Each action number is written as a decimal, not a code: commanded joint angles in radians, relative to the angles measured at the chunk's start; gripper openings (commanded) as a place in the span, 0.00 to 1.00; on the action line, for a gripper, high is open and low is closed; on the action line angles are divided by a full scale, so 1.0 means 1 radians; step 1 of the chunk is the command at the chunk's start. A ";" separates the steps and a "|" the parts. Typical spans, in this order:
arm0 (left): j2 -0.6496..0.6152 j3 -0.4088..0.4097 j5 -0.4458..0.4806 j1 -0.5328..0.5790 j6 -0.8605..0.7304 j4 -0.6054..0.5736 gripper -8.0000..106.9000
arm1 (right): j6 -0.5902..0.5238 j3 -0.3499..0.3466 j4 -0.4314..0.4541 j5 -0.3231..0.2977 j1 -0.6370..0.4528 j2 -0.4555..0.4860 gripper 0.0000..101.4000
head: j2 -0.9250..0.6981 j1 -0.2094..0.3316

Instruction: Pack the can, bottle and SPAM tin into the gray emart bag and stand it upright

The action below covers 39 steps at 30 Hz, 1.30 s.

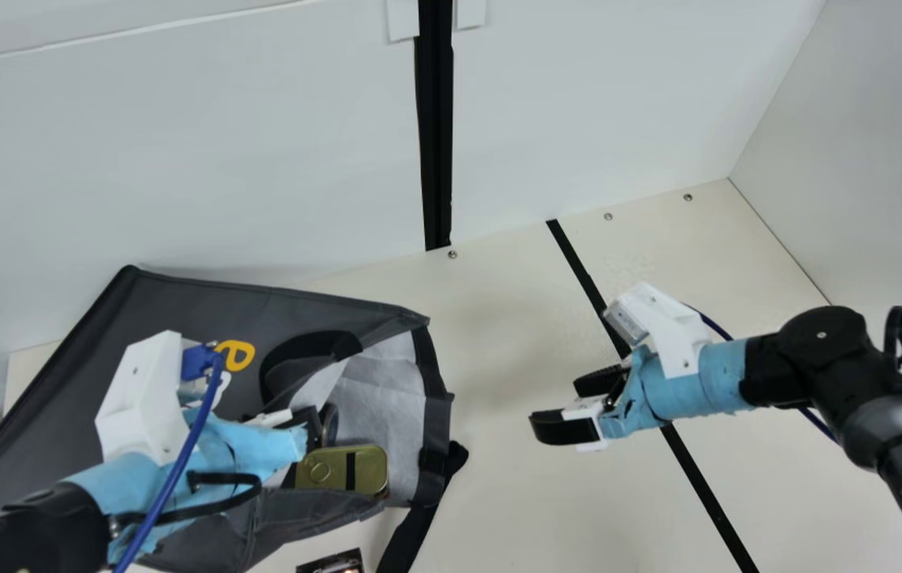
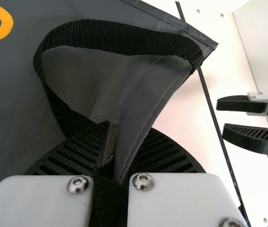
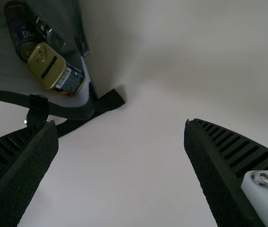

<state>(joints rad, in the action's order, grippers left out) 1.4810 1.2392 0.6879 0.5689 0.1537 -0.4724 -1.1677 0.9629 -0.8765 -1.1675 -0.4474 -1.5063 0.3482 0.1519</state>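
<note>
The gray emart bag (image 1: 68, 414) lay on its side on the cream worktop (image 1: 498, 334), not upright, with its mouth opening toward the right arm's side and its pale lining (image 1: 383, 390) exposed. The left claw (image 1: 309, 422) was at the mouth in the main view, and its wrist view showed it clamped on a fold of the bag's gray fabric, with black webbing running down between the two fingers. Just beyond them, a black handle (image 2: 124, 40) arched in a loop over the fabric. The SPAM tin (image 1: 367, 469), its gold ring-pull lid showing, was inside the bag near the opening. Right beside it, also inside, was the dark can (image 3: 19, 27), its end toward the tin. Next to these was a partly hidden, clear and dark object (image 3: 56, 40); whether it was the bottle could not be told. The right claw (image 1: 552, 404) hung apart from the bag, its fingers wide open with nothing between them. A black strap (image 1: 417, 533) trailed from the mouth onto the worktop, and a dark item (image 1: 333, 563) was cut off at the main view's bottom edge. A long black stripe (image 1: 705, 477) crossed the worktop below the right arm.
</note>
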 commanded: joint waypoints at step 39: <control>0.000 0.000 0.000 0.000 0.000 0.000 0.00 | -0.022 0.126 -0.187 0.097 0.357 -0.328 0.94 | 0.001 0.023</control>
<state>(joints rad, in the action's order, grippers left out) 1.4810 1.2392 0.6879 0.5689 0.1537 -0.4724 -1.1901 1.0853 -1.0588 -1.0699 -0.0941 -1.8278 0.3467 0.1519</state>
